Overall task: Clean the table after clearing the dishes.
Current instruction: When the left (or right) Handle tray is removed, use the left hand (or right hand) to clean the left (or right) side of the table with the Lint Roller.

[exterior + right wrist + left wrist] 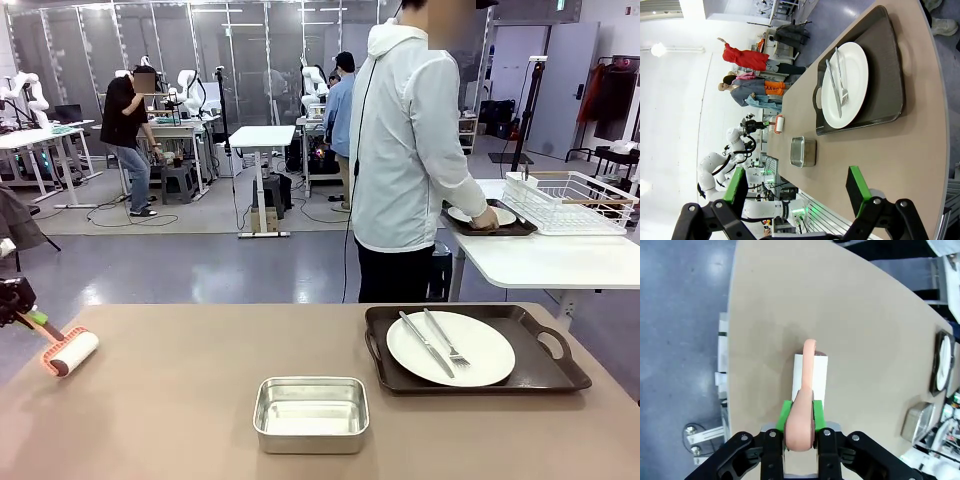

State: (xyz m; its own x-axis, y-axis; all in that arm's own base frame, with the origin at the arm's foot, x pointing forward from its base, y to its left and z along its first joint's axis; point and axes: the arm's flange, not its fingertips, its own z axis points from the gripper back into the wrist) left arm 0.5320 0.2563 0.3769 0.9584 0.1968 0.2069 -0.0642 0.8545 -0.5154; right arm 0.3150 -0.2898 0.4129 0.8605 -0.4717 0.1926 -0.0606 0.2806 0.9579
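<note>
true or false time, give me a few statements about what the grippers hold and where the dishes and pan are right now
1. The left gripper is shut on the lint roller. True.
2. Both trays sit on the brown table. False: one tray does; the second tray is on the white table beside the wire rack, under the person's hand.
3. The right gripper is open and holds nothing. True.
4. The steel pan sits on a tray. False: it stands on the bare brown table, apart from the tray.
5. The plate on the near tray carries a knife and fork. True.
</note>
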